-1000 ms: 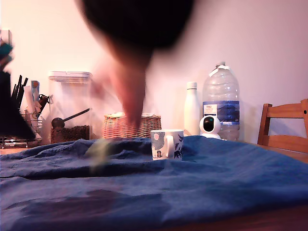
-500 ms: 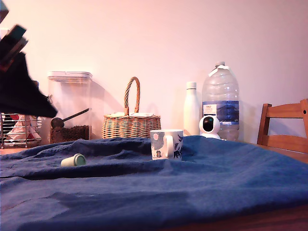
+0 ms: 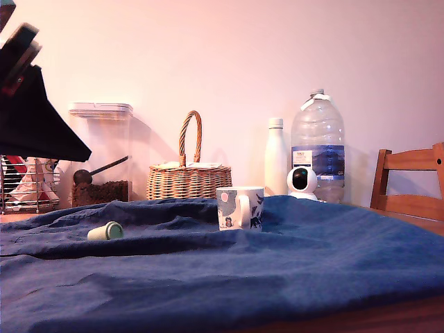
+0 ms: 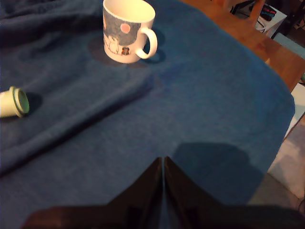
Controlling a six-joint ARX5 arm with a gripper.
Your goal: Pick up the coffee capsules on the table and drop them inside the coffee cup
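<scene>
At the far left of the exterior view the black robot arm (image 3: 35, 118) hangs high above the wooden table with the wrinkled dark blue cloth (image 3: 291, 263), and it sits a little higher and further in than it did half a second ago. A second ago a blurry person's hand reached down over the cloth, with a pale smear below it. Half a second ago that hand was gone, and a small pale green plastic coffee capsule (image 3: 106, 231) lay on the cloth, where it has stayed. So I think the pod was just put down for the robot, and the picking up has not begun. The capsule lies on its side. In the exterior view its long way runs across, with the green rimmed top toward the exterior view's right, facing the mug. In the wrist view the pod (image 4: 13, 101) is near the picture's edge, well apart from the claw. Further right stands the white ceramic coffee cup with the blue and pink print (image 3: 240, 207), upright, its open top showing nothing inside (image 4: 127, 29). I can see no reddish-brown pod anywhere. The black claw (image 4: 163, 164) has its two fingers pressed together and it holds nothing.
</scene>
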